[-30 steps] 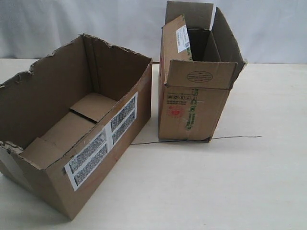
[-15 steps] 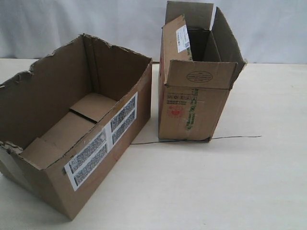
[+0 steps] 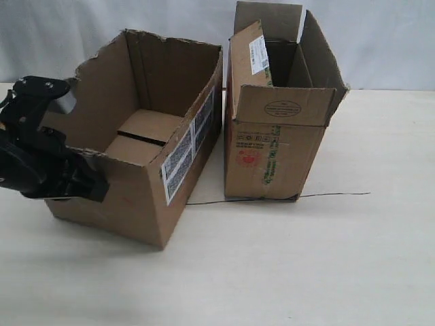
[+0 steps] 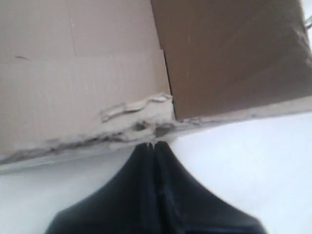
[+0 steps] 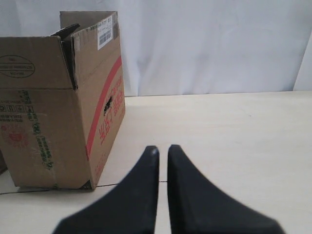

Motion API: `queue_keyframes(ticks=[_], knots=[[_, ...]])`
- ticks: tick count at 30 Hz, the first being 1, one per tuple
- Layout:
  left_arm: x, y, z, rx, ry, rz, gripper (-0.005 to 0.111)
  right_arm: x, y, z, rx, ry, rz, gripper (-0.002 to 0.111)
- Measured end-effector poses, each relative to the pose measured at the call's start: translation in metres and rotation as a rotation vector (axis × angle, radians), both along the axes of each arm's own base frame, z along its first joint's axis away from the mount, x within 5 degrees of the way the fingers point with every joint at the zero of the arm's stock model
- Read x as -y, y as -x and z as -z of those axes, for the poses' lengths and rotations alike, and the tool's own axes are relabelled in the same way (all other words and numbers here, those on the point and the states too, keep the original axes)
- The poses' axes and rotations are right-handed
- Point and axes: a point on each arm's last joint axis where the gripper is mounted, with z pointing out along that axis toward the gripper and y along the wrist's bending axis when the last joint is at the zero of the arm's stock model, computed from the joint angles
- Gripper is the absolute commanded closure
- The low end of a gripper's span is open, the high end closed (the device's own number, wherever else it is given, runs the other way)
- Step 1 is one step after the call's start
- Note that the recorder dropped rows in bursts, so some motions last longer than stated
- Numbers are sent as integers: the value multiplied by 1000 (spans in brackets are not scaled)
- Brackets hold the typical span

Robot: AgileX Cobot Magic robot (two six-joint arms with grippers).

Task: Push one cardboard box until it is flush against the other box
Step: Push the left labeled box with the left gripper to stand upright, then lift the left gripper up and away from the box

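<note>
With jaws pressed together, the left gripper (image 4: 153,146) butted the near side of the wide ragged-rimmed brown cardboard box (image 3: 136,197), the taller flapped brown carton (image 3: 272,156) lying just beyond, rightward.

**Cardboard box** (image 3: 129,197): plain brown inside and out. The ragged rim was torn to a paler greyish tan. One side carried white labels (image 3: 187,151) densely speckled with black barcode pattern.

**Other box** (image 3: 299,156): brown. The front was printed with green and red print (image 3: 262,159). A folded flap bore a dark oval stamp (image 3: 283,109), and another flap a white label (image 3: 259,54) with fine black print. In the right wrist view the side face showed a red diagonal stripe (image 5: 105,100) above red lettering.

**Left gripper** (image 4: 153,146): black, unpatterned.

**Right gripper** (image 5: 162,151): black, unpatterned.

**Table** (image 3: 306,258): pale cream, plain.

**Backdrop** (image 3: 380,41): whitish grey, plain.

**Thin line** (image 3: 333,195) on the table: dark.
</note>
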Motion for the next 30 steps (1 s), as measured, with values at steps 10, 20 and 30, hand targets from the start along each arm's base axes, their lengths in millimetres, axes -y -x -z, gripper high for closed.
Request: queue_keyframes(ticks=[10,20,30], knots=[[55,-40,14,78,62,34,107,0,0,0,0,0,0,103],[69,-63,16,78,110,-9,107,0,0,0,0,0,0,103],[66,-32,-61,52,183,221,107,0,0,0,0,0,0,103]])
